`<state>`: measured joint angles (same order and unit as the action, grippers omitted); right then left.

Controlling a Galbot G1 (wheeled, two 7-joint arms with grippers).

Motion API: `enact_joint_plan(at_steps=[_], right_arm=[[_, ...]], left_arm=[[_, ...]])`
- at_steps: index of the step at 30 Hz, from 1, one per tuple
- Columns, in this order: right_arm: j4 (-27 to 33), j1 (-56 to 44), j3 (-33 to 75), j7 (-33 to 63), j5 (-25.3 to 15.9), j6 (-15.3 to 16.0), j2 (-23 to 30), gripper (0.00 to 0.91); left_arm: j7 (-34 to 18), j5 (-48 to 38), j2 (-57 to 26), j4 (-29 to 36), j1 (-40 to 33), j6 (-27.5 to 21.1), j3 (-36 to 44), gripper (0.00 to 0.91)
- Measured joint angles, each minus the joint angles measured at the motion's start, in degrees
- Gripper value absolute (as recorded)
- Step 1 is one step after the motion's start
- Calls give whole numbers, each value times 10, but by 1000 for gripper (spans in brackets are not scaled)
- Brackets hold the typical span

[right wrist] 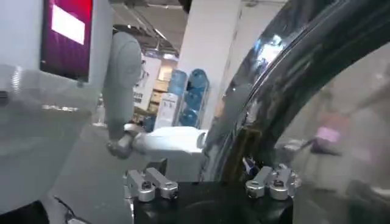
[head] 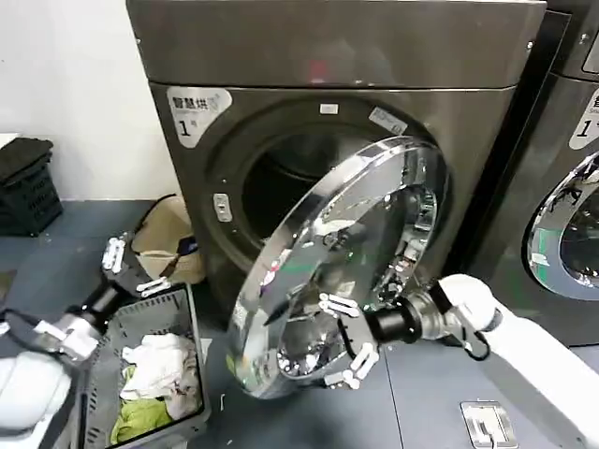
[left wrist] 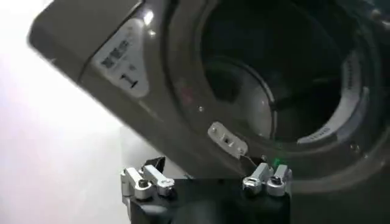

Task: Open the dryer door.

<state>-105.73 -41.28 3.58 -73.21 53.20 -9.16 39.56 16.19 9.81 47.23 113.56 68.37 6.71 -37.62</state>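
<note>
Currently, dryer door [head: 346, 253]: chrome-ringed, dark mirrored glass, swung partly open off the drum mouth; right gripper [head: 344, 339] spread wide against it; left gripper [head: 134, 269] spread wide, idle over laundry basket [head: 192, 327].

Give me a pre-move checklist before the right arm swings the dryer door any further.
1. Dryer door off its latch and swung partway open: ok.
2. Right gripper at the door's chrome face, jaws spread: ok; actual contact: cannot tell.
3. Drum opening exposed, nothing hanging from it: ok.
4. Left gripper low over the laundry basket, jaws open, away from the door: ok.
5. Swing path: the laundry basket sits on the floor near the door's lower edge; clearance: cannot tell.
6. Second grey machine on the right, door shut, behind the right arm: ok.
</note>
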Motion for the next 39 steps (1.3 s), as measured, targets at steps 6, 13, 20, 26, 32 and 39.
enact_joint_plan(at_steps=[6, 13, 20, 26, 32, 39], right_arm=[[-50, -155, 142, -1, -9, -15, -22, 907], [-96, -371, 362, 14, -5, -43, 1, 907], [-105, -554, 560, 99, -51, -112, 86, 907], [-89, -631, 710, 284, -145, -133, 197, 907], [-72, -642, 829, 509, -269, -30, 299, 907], [-20, -610, 969, 734, -370, 114, 393, 907]], left_arm=[[10, 22, -32, -35, -57, 28, 86, 907], [24, 23, -32, -46, -121, 45, 202, 907], [24, 17, -21, -55, -174, 64, 296, 907], [21, 14, -4, -70, -217, 73, 368, 907], [21, 6, 14, -81, -257, 76, 427, 907], [20, 0, 51, -99, -303, 75, 487, 907]])
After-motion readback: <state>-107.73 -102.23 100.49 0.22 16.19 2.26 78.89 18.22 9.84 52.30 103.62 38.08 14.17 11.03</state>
